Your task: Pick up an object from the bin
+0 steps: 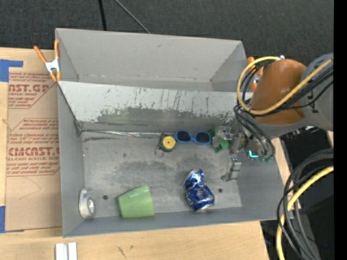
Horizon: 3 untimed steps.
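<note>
Presently: gripper [232,169] at grey bin's [135,169] right side, near crumpled blue can [198,190]; its opening cannot be told.

Looks like a robotics lab: scuffed grey metal bin [135,169] on a pale worktop [162,245], cable-draped robot arm [277,88] alongside, dark carpet [217,10] beyond.

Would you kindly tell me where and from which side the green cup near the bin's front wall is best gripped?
Probably the green cup is best gripped across the middle of its body, straight down from above: it lies on its side, round wall up, apart from other things.
</note>
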Each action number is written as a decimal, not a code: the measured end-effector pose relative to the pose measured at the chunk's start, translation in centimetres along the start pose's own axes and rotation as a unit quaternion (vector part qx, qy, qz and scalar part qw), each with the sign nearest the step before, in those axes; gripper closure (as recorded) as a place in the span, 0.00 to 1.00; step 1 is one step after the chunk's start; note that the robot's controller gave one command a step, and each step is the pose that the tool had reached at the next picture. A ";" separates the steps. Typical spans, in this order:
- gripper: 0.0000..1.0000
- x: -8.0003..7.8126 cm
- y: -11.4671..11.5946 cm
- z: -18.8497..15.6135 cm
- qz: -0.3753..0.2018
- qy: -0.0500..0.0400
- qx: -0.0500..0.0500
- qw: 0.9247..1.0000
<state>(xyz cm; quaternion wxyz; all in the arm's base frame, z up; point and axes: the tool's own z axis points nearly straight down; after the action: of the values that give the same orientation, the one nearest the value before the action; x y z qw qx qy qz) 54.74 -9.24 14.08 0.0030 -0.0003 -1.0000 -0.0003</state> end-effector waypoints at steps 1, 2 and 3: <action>0.00 5.0 6.5 5.6 -0.030 -0.011 0.001 0.999; 1.00 4.8 6.7 5.5 -0.030 -0.018 0.001 0.999; 1.00 4.1 7.0 -2.0 -0.033 -0.008 0.001 0.999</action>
<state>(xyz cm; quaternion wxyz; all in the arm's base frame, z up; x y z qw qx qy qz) 50.69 -2.24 16.10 -0.0048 0.0331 -0.9994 0.0002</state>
